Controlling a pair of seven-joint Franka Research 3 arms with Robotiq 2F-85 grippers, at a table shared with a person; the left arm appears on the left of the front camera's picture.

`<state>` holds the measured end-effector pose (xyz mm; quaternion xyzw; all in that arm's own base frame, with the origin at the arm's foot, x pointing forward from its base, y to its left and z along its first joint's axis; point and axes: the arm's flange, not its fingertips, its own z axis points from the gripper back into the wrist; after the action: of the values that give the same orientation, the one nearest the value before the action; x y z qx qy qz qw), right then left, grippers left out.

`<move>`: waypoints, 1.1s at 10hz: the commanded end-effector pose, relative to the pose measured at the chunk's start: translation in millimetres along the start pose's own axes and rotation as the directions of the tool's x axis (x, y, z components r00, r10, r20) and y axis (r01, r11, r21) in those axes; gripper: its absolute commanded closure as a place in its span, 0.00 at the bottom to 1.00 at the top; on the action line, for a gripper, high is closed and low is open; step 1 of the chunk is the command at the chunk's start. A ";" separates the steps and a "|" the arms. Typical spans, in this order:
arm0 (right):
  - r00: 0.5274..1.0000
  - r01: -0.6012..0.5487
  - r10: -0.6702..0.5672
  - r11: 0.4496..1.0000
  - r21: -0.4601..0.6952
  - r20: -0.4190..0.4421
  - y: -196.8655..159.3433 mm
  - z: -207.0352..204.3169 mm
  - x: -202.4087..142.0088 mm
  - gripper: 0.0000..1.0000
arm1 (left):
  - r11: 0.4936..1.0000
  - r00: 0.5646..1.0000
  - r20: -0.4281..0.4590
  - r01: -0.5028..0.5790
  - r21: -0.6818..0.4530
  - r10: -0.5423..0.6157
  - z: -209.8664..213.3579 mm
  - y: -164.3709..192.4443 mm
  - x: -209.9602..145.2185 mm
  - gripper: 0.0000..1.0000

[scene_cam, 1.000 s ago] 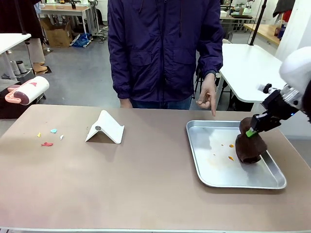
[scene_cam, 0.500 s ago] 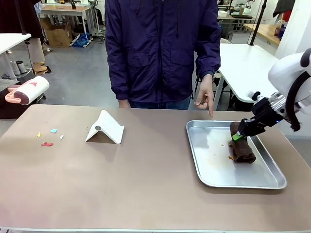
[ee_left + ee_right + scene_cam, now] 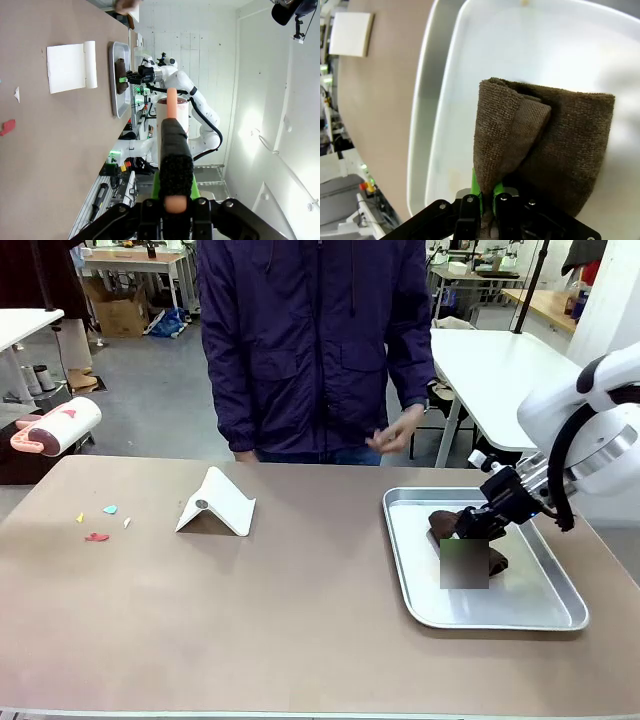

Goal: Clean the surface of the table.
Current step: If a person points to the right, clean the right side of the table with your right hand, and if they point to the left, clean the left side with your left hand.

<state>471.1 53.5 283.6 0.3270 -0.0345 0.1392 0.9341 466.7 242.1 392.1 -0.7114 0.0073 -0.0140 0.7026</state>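
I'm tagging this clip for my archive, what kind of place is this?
Most likely a robotics lab or workshop: a white robot arm works at the table, with more white worktables and a cardboard box on the bare floor behind.

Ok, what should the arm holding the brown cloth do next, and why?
Probably slide the cloth a little sideways along the tray floor: the right gripper is shut on it, the cloth sits low in the tray, and bare metal shows beside it to wipe.
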 end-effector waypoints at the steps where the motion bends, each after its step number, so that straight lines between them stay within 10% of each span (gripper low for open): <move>1: 0.998 -0.030 0.028 0.998 0.060 0.048 7.5 -12.3 -1.5 0.90 | 1.000 1.000 -0.005 0.010 -0.007 -0.010 -0.1 -4.0 -5.3 0.78; 6: 0.992 -0.053 0.039 0.992 0.114 0.121 38.0 -30.9 -6.8 0.90 | 1.000 1.000 -0.005 0.010 -0.007 -0.010 -0.1 -4.0 -5.3 0.78; 11: 0.982 0.000 0.016 0.996 -0.084 0.186 22.3 -19.7 -1.3 0.90 | 1.000 1.000 -0.005 0.010 -0.007 -0.010 -0.1 -4.0 -5.3 0.78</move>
<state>466.2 85.3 280.8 0.3290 -0.1067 0.1221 0.9303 466.7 242.1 392.0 -0.7114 0.0073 -0.0139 0.7026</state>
